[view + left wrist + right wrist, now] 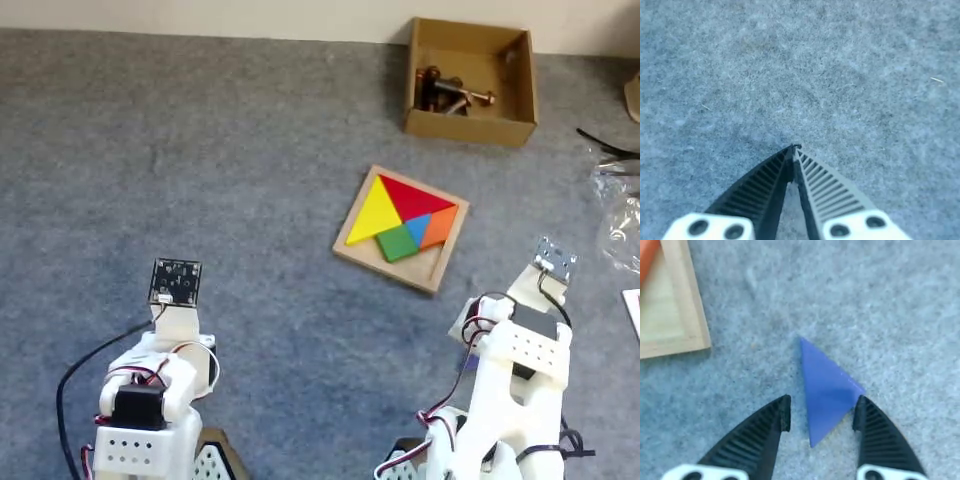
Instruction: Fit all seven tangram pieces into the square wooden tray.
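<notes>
The square wooden tray (437, 272) lies tilted on the grey carpet and holds yellow, red, blue, orange and green pieces; a bare strip remains along its near right side. A corner of the tray (687, 315) sits close to my right gripper (821, 416), which is open and straddles a blue triangle (825, 387) flat on the carpet, one finger touching its edge. In the high view the right arm (520, 350) covers that triangle. My left gripper (791, 152) is shut with nothing in it, pointing at bare carpet, far left of the tray.
A cardboard box (470, 80) with small metal parts stands at the back, behind the tray. Clear plastic wrapping (620, 220) and black cables lie at the right edge. Open carpet spreads between the two arms.
</notes>
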Robot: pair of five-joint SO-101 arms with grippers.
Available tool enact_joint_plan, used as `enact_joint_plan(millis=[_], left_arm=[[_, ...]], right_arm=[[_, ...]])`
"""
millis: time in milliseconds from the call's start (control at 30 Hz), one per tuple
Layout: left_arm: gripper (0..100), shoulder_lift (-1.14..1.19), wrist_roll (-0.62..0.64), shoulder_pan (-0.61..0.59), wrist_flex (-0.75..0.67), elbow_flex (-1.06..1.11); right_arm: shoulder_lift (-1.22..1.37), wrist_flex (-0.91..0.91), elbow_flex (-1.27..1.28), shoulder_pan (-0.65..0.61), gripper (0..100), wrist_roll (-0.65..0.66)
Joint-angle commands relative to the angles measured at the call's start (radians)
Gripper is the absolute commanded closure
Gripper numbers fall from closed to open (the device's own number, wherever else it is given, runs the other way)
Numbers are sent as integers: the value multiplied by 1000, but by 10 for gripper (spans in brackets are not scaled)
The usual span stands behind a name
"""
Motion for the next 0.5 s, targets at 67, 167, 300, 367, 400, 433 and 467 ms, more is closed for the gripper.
enact_joint_plan(millis=[67, 167, 300, 367, 400, 433, 467], left_arm=[[995, -7, 8, 16, -3, 19], [995, -7, 8, 16, -3, 19], [995, -7, 8, 16, -3, 19], [995, -7, 8, 16, -3, 19], [995, -7, 8, 16, -3, 19], [995, -7, 8, 16, -3, 19], [995, -7, 8, 16, -3, 19]], right_arm=[[18, -22, 7, 15, 762, -5], [84, -56, 5, 16, 762, -5], [191, -61, 1, 39, 762, 11], [223, -62, -27, 41, 762, 32], [231, -62, -39, 41, 762, 31], [232, -62, -44, 41, 762, 31], [232, -62, -45, 39, 762, 31]])
